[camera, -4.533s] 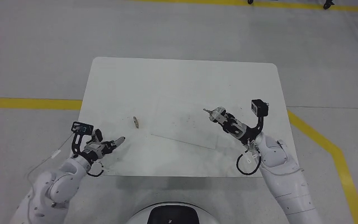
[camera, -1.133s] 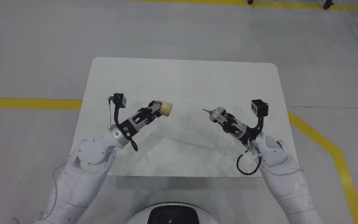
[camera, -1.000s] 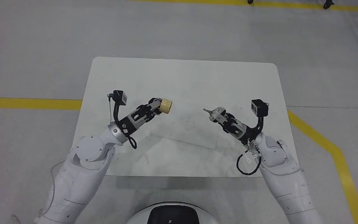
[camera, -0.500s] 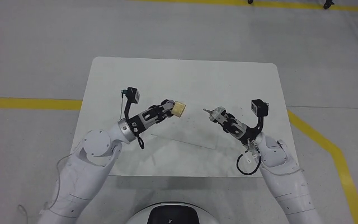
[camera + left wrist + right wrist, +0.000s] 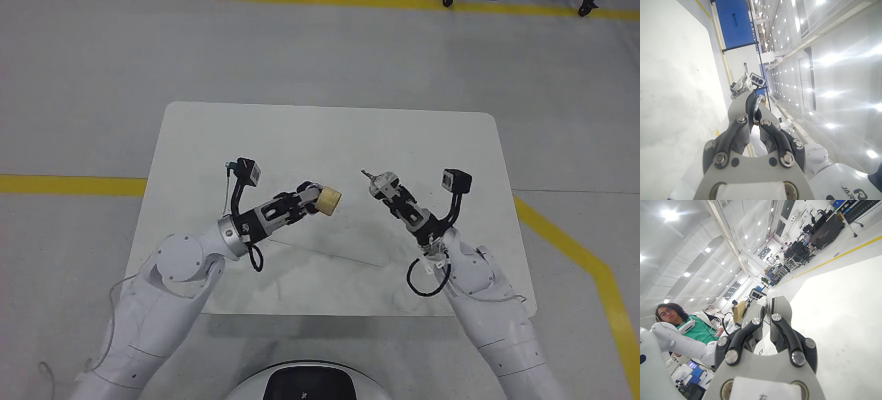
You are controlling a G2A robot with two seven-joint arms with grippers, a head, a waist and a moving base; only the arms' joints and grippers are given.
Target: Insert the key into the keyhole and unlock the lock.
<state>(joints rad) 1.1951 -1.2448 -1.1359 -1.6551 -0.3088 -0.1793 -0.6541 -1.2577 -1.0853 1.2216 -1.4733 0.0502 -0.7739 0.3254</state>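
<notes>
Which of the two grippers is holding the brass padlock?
The left gripper: it is shut on the padlock, whose brass body sticks out beyond it, over the table. The right gripper holds the small key instead.

Top view looks down on the whole table [image 5: 200, 130] from above. Wrist views sit close behind the left pincer [image 5: 753, 103] and right pincer [image 5: 769, 303], facing each other across it.

Lock [image 5: 327, 199] in L pincer [image 5: 311, 197], key [image 5: 367, 175] in R pincer [image 5: 381, 185]
</notes>
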